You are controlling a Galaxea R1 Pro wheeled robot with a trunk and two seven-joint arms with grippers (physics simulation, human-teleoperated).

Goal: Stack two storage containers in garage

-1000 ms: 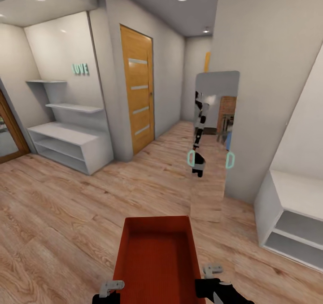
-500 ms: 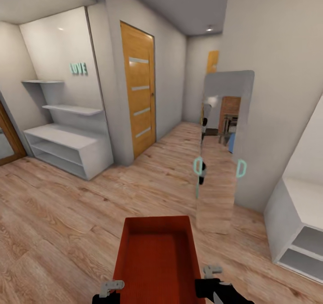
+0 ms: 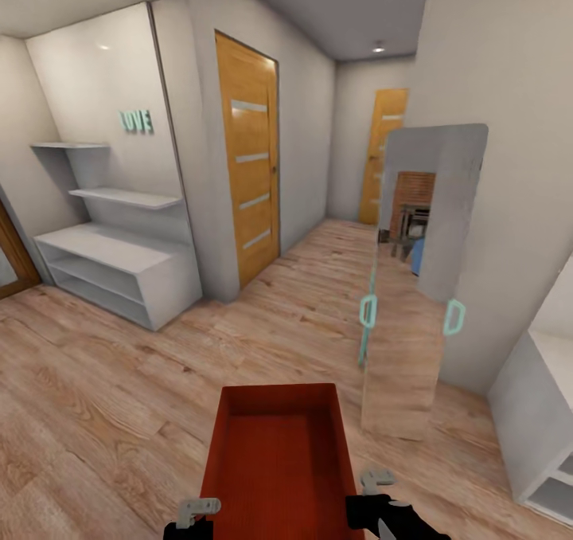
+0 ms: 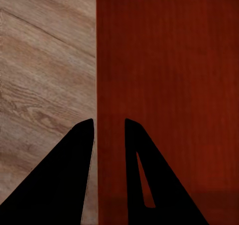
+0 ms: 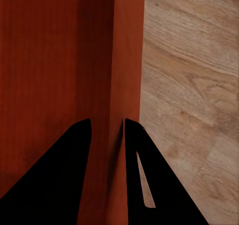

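A hallway with a light wood plank floor (image 3: 119,397) and pale grey walls is seen from the head view. To the left of the nearer wooden door (image 3: 251,170), white shelves (image 3: 111,265) stand against the wall, with teal letters (image 3: 136,121) fixed above them. A second wooden door (image 3: 382,154) is seen to the right of the first, further down the corridor. Right of that, a tall mirror (image 3: 422,285) with teal handles leans against the wall, and a brick surface is reflected in it. A white cabinet (image 3: 541,412) is placed at the far right.

In front of the nearer door, close to the robot, an orange-red storage container (image 3: 274,460) is held above the planks, open side up, between both arms. Its left wall is clamped between the fingers of the left gripper (image 4: 109,128), one finger outside and one inside. Its right wall is clamped the same way by the right gripper (image 5: 108,128), whose fingers are pressed against either side of the thin wall.
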